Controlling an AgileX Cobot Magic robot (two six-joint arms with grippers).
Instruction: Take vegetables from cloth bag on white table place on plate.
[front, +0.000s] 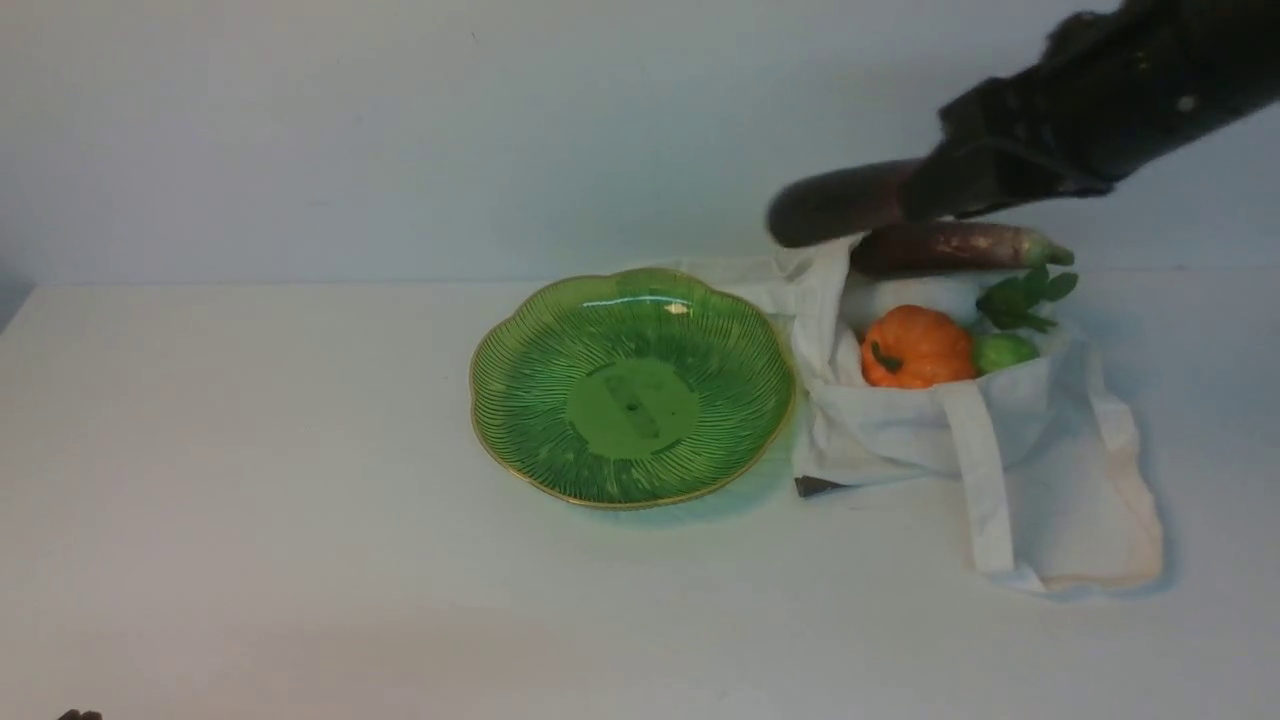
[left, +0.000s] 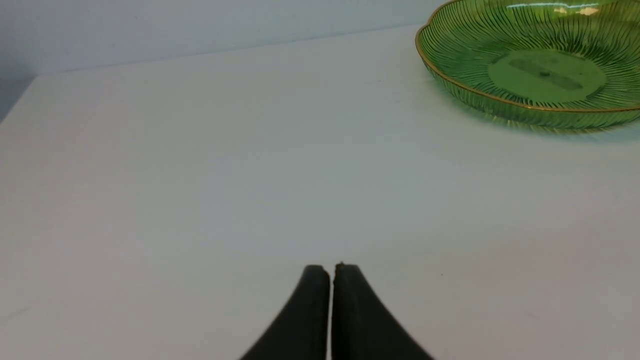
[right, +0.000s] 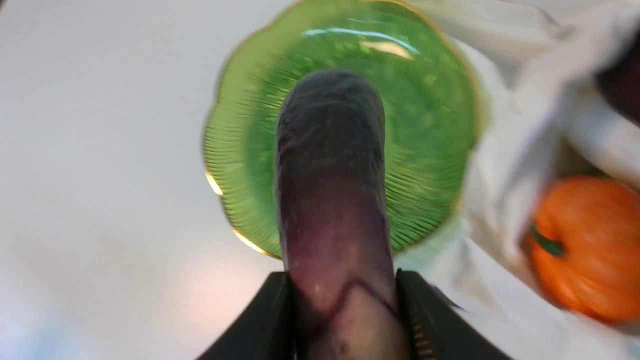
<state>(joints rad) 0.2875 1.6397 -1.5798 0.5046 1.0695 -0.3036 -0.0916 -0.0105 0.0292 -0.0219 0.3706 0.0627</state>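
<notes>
My right claw (right: 345, 320) is clamped around one dark purple eggplant (front: 830, 205), its fingers pressing both sides of the stem end. I hold it level in the air, its rounded end pointing toward the plate (front: 560, 380). Seen from my wrist, that end lies over the plate's flat centre.

The green scalloped plate sits on the white tabletop (front: 250, 450) with nothing on it. The cloth bag (front: 1060, 470) slumps right up against the plate's rim. In the bag's open mouth a second eggplant (front: 950, 248) lies across the side farthest from me. In front of it sit the orange pumpkin (front: 915, 347), a small green round vegetable (front: 1003, 352) and some leafy greens (front: 1020, 295).

My left claw (left: 331, 300) is closed on nothing, fingertips pressed together. It is low over bare tabletop, well apart from the plate on the side away from the bag.
</notes>
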